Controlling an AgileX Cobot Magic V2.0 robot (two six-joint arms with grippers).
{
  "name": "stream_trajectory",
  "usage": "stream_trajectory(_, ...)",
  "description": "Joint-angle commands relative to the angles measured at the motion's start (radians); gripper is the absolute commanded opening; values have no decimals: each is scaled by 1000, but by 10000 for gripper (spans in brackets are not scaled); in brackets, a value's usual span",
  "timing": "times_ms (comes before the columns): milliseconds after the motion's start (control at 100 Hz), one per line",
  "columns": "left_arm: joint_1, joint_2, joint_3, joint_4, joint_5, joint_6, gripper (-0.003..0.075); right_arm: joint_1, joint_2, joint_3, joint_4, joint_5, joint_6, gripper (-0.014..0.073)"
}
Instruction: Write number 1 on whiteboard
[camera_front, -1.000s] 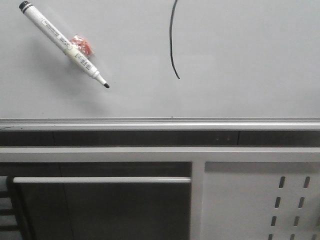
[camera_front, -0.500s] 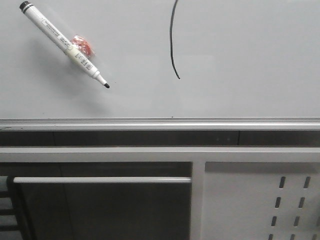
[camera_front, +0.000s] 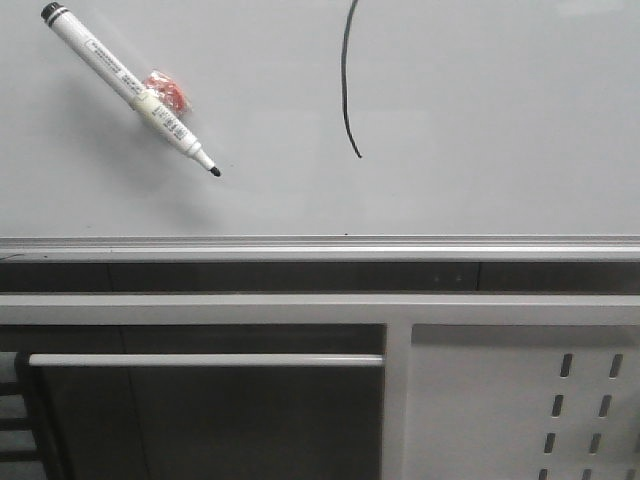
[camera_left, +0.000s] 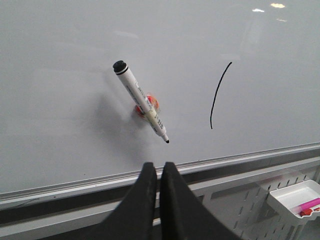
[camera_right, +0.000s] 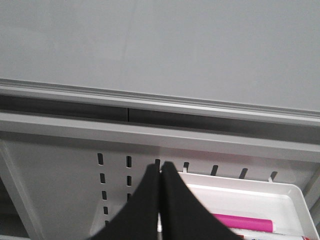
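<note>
Front view: number 1 (camera_front: 345, 80) drawn as a thin, slightly bowed black stroke on the whiteboard (camera_front: 500, 120), at about 12 o'clock, running off the upper edge. Marker pen (camera_front: 130, 90) stuck to the board at 10 o'clock, tilted, black tip toward 4 o'clock, with a small red-orange clip (camera_front: 168, 90) touching its barrel. Silver tray rail (camera_front: 320, 248) below; perforated panel (camera_front: 520, 400) at 5 o'clock.

Left wrist view: left gripper (camera_left: 159, 172) slightly open, gripping nothing, apart from pen and stroke.

Right wrist view: right gripper (camera_right: 160, 172) closed and empty, above a white tray (camera_right: 280, 200) with a pink marker (camera_right: 242, 223).
</note>
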Motion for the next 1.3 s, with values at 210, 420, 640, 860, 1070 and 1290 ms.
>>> stream_trajectory(210, -1, 9, -30, 20, 27, -1, -18, 2, -12, 28, 63, -23, 1, -61)
stream_trajectory(420, -1, 9, -30, 20, 27, -1, -18, 2, -12, 28, 63, -23, 1, -61)
stream_trajectory(640, -1, 9, -30, 20, 27, -1, -18, 2, -12, 28, 63, -23, 1, -61)
stream_trajectory(860, -1, 9, -30, 20, 27, -1, -18, 2, -12, 28, 63, -23, 1, -61)
stream_trajectory(1070, -1, 9, -30, -45, 30, 14, -18, 2, -12, 28, 63, -23, 1, -61)
stream_trajectory(1290, 22, 7, -50, -873, 263, 740, -18, 2, -12, 28, 63, -23, 1, -61)
